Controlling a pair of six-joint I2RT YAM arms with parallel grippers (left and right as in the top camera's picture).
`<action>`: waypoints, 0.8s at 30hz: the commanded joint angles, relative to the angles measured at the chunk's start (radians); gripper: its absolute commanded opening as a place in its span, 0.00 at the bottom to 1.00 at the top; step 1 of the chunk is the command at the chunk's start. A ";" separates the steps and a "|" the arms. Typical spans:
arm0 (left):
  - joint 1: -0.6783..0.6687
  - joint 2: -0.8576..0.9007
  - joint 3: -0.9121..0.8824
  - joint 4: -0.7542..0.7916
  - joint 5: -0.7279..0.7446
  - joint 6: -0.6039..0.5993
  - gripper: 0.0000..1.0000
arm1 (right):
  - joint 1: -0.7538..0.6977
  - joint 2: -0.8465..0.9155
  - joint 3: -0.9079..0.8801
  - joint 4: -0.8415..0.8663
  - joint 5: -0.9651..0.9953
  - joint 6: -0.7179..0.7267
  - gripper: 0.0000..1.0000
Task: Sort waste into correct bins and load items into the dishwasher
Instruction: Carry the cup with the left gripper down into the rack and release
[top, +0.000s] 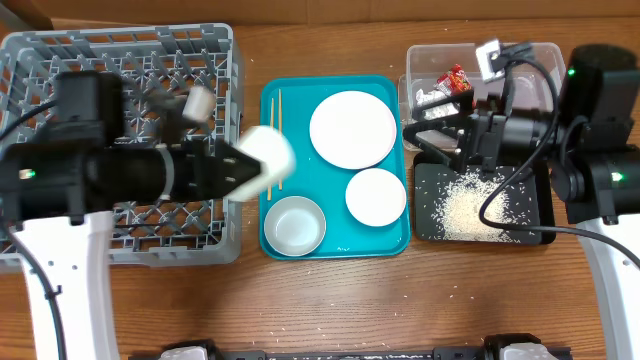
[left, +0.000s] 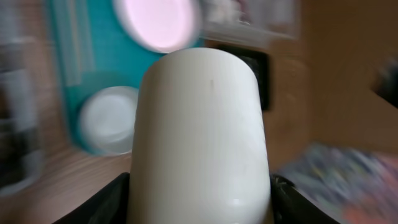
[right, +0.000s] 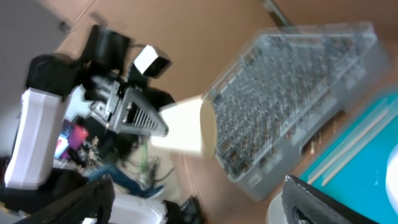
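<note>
seen from above, the nearest thing on the wooden tabletop (top: 340, 300) is the grey-rimmed bowl (top: 294, 224). it stands in the near corner of the teal tray (top: 268, 100), at about 7 o'clock from the tray's middle. the small plate (top: 375, 196) lies beside it in the same tray, at about 5 o'clock.

at 3 o'clock from the teal tray is the black tray (top: 428, 228), with loose rice grains (top: 468, 205) spread over its floor.

a little farther, the left tool (top: 245, 168) reaches in from 9 o'clock and is closed on the white cup (top: 270, 155). its own camera shows one dark finger on each side of the cup. the cup lies on its side in the grip and is blurred. it hangs over the 9 o'clock edge of the teal tray, just beside the dish rack (top: 120, 60).

the right tool (top: 430, 138) comes in from 3 o'clock and hovers where the black tray meets the clear tub (top: 520, 55). its fingers stand wide apart and grip nothing.

farther on, the large plate (top: 352, 128) lies in the far half of the teal tray, and the chopsticks (top: 278, 115) lie along the tray's 9 o'clock edge.

at 12 o'clock from the black tray, the clear tub holds the red wrapper (top: 457, 78) and, just beside it, what seems to be the white tissue (top: 430, 97).
</note>
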 joint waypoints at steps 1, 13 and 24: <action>0.136 -0.004 -0.016 -0.019 -0.446 -0.180 0.36 | 0.016 -0.005 0.008 -0.138 0.235 -0.007 0.91; 0.411 0.002 -0.342 0.192 -0.584 -0.257 0.34 | 0.106 0.018 -0.009 -0.500 0.664 -0.013 1.00; 0.522 0.016 -0.523 0.345 -0.563 -0.259 0.47 | 0.107 0.024 -0.009 -0.498 0.663 -0.029 1.00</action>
